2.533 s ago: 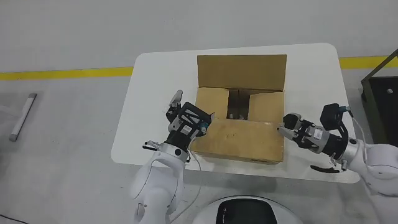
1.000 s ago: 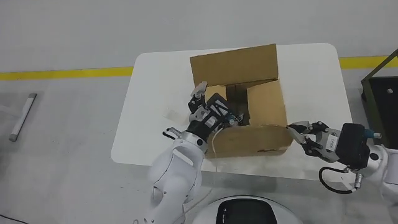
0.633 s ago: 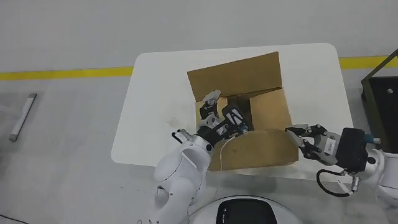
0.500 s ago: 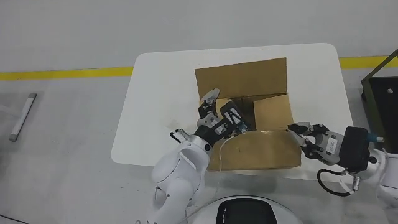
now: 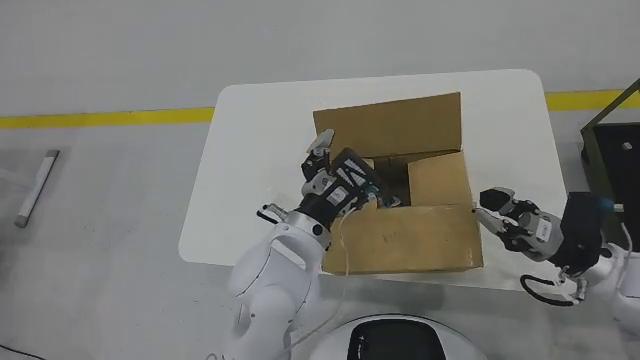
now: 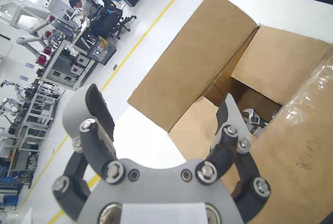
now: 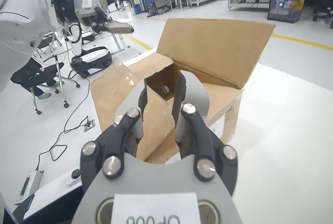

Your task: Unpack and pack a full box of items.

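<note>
Step in hand: opening up the box [image 5: 410, 235] – the unpacking has barely begun, judging by the flaps and by the contents lying inside.
Box: it sits just right of the middle of the white worktop [image 5: 250, 160], square to its edges.
Flaps: the far flap [image 5: 390, 125] stands up and leans away; the taped near flap [image 5: 410, 245] is folded out toward the robot; the right side flap [image 5: 440, 180] lies partly over the opening, and so does the left side flap [image 6: 192, 128].
Contents: through the gap between the side flaps a wrench [image 6: 251, 117] shows, with something else beside it too dark to name.
Left hand [image 6: 158, 100]: released, fingers spread wide, holding nothing. It hovers at the left edge of the box, with one finger [image 6: 227, 115] over the left side flap and the other out over the worktop.
Right hand [image 7: 161, 91]: part open and holding nothing, just beside the near right corner of the box, pointed along the right side flap. Whether it touches the cardboard cannot be told.
Next move: probably each hand must catch its own side flap and fold it outward – that would uncover the opening.
What it calls for: a grip on the thin edge of the cardboard, and a steady box, since it is light and may slide or turn when one flap is pulled.
</note>
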Available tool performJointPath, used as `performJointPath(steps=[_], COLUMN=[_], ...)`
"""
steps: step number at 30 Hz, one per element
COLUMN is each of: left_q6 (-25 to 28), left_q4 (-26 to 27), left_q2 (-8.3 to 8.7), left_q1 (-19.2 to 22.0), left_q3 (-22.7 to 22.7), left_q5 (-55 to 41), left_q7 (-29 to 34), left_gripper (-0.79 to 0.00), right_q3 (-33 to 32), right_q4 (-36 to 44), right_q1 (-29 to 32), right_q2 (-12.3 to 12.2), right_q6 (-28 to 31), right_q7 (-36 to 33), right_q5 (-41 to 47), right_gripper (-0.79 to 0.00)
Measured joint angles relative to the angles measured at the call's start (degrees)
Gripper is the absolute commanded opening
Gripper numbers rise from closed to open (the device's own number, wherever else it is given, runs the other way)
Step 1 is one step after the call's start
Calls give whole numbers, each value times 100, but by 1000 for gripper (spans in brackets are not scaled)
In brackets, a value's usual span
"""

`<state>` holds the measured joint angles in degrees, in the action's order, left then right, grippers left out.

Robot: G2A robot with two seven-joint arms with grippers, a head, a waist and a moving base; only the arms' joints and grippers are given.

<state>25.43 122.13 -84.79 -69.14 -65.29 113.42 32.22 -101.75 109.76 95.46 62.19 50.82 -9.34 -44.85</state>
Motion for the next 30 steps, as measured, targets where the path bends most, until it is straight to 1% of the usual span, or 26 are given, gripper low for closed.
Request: performJointPath(steps=[4,8,10,13,19,26,28,29,30], left_q6=[-77,-84,-98,-87,-75,-60,-55,-54,-55], left_q4=[108,176,197,216,271,307,317,321,325], left_q2=[17,34,42,51,71,93,99,102,105], left_q1=[-72,-135,-160,-201,-251,-273,-285,-289,-293], left_q3=[-96,-144,-149,-128,-121,-127,-129,-130,-131], left_q5=[-33,-48,-48,-51,-55,-56,-62,-63,-65], left_q7=[-5,-19,-37,-43,-38,-47,-49,-50,-51], left_gripper=[0,0,0,0,0,0,0,0,0], right_q3=[43,160,200,206,221,370,406,419,428], right_q4=[-24,-34,-41,-10,-5,16,5,-1,-9], right_q1=[-10,-71,-110,-150,-156,-197,-210,-215,-218], right_q2=[-39,-64,-76,-92,-110,-150,-162,-167,-172], right_q6=[-119,-166,-224,-390,-600,-480,-512,-527,-540], right_q7=[-486,-779,-899,-1040,-1114,-1390,-1495,-1533,-1563], right_q5=[240,354,415,408,506,678,767,816,874], right_gripper=[-453,-409,-406,-382,-397,-403,-394,-336,-329])
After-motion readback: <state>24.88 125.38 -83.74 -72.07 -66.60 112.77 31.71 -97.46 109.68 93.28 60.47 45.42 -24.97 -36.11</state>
